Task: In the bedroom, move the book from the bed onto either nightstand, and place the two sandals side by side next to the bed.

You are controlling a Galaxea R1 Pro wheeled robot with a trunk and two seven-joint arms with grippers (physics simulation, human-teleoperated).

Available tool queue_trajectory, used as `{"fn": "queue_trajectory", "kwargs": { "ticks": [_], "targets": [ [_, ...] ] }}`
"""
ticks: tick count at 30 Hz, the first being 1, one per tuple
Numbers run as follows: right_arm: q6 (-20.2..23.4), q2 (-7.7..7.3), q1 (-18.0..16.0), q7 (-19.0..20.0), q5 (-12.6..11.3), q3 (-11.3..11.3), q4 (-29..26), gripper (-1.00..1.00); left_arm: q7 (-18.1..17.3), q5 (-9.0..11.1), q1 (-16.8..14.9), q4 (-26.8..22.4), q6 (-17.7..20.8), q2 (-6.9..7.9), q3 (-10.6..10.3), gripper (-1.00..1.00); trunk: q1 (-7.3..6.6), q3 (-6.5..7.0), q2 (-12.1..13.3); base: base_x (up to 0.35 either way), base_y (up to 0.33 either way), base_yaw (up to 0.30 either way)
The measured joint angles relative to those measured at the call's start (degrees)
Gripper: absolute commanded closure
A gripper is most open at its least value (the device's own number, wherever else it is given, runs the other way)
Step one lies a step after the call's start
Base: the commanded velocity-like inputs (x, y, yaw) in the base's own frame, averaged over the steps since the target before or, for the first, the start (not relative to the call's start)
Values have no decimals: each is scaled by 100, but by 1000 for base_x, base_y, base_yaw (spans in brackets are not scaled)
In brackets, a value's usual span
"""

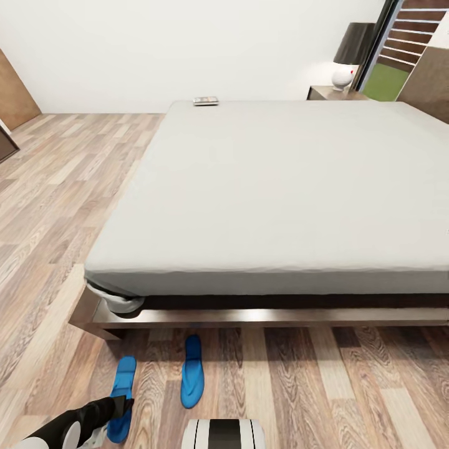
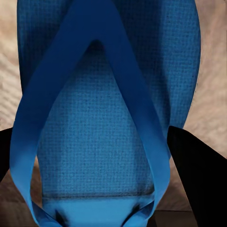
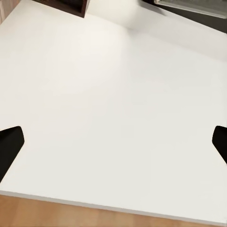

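Down at about seven o'clock in the head view, the left gripper (image 1: 123, 405) hangs over the middle of the left sandal (image 1: 122, 396). Its wrist view looks straight down on the blue sole and V-strap, with one dark fingertip (image 2: 198, 175) outside the sole's edge on one side and a sliver of the other at the opposite edge. The jaws are closed on the sandal, holding it. Whether the tips touch the floor I cannot tell.

Just beside it, toward six o'clock, the right sandal (image 1: 192, 370) lies on the plank floor (image 1: 324, 386), close to the bed frame (image 1: 249, 317) and pointing roughly toward it. The two sandals lie apart and not quite parallel, the left one sitting a little farther from the bed.

Beyond them the grey mattress (image 1: 274, 193) runs up the picture. The book (image 1: 206, 100) lies near its far edge at around eleven o'clock, and the nightstand (image 1: 333, 93) with its lamp (image 1: 352, 56) stands at one o'clock beyond the bed.

Right gripper (image 3: 113, 151): its fingertips sit wide apart at the edges of its wrist view, unclenched, facing a flat white surface.

The sandal step looks to be in hand. Next, I judge, the left jaws must carry the sandal over and set it down alongside its mate. The book is untouched.
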Motion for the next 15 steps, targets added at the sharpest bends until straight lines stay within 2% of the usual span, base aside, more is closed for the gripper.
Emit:
{"fn": "queue_trajectory", "kwargs": {
  "ticks": [15],
  "targets": [
    [0, 5, 0, -1, 1, 1, 0, -100, 0, -1, 0, -51, 5, -43, -4, 100, 0, 0, 0, 0, -6, 0]
  ]
}}
